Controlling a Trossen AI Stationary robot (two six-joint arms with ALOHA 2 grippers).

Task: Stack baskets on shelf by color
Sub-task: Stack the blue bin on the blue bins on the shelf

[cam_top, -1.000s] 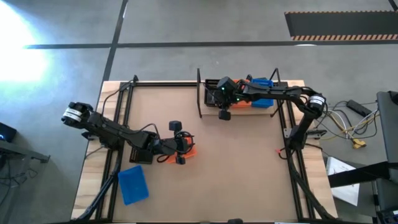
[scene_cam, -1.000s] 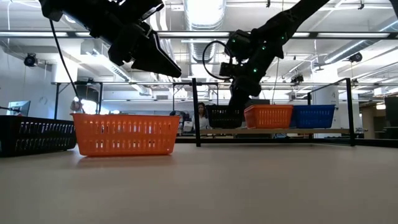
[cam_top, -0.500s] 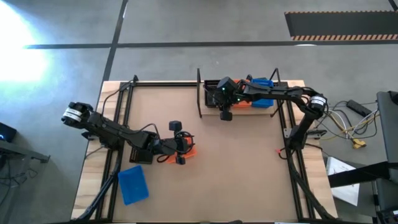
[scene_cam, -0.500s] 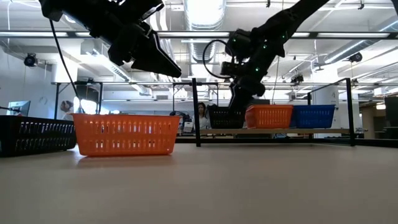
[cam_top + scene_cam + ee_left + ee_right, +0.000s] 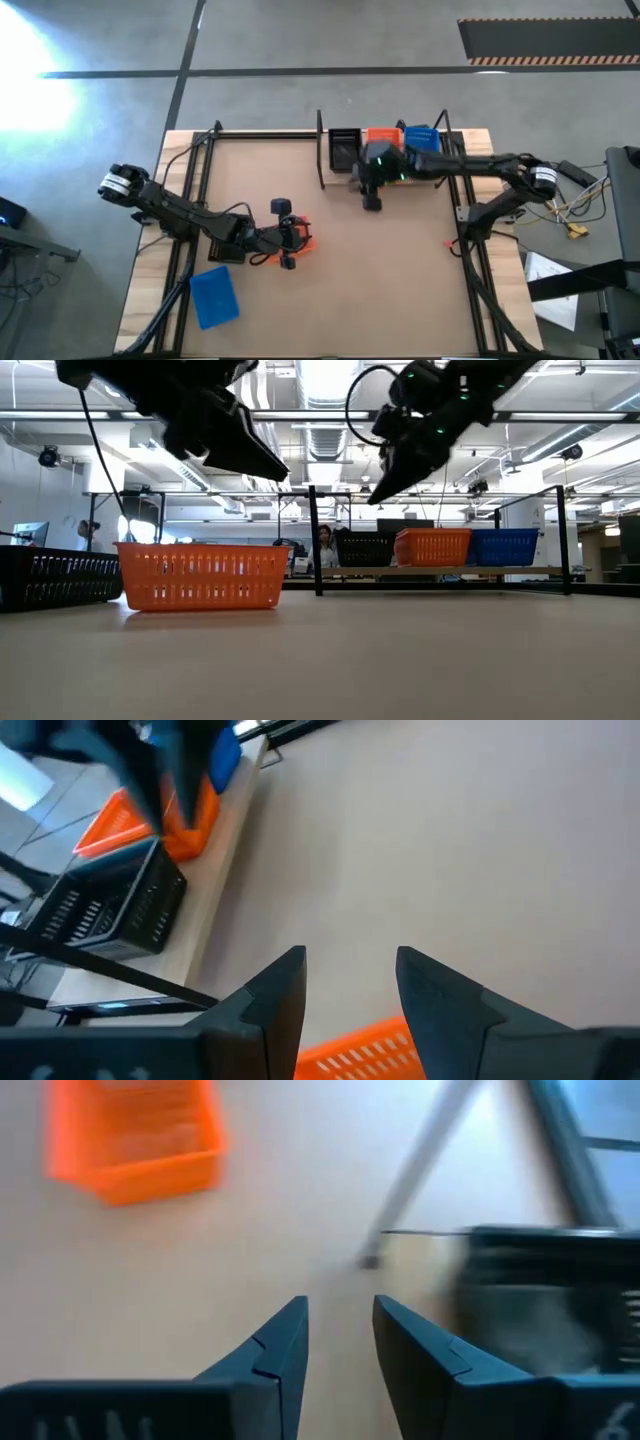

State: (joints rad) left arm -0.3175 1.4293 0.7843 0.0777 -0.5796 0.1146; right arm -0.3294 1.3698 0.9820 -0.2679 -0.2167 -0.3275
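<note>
An orange basket point(image 5: 200, 575) stands on its base on the table, left of the middle; its rim point(image 5: 365, 1048) shows under my left gripper point(image 5: 350, 985). That gripper point(image 5: 285, 238) hangs open just above it and touches nothing. On the shelf point(image 5: 440, 571) at the far right, a black basket point(image 5: 363, 548), an orange basket point(image 5: 432, 546) and a blue basket point(image 5: 503, 546) stand in a row. My right gripper point(image 5: 380, 492) is open, above and in front of the shelf's black basket point(image 5: 540, 1290). A blue basket point(image 5: 213, 297) lies near the table's left edge.
Another black basket point(image 5: 55, 578) stands on the table at the far left of the low view. Black metal uprights point(image 5: 314, 540) frame the shelf. Bare brown tabletop point(image 5: 390, 270) lies between the orange basket and the shelf. A person point(image 5: 324, 548) is in the room behind.
My right gripper has risen from the black basket at the shelf's left end and drawn back toward the table's near edge and slightly to the right. The black basket stays on the shelf beside the orange one.
</note>
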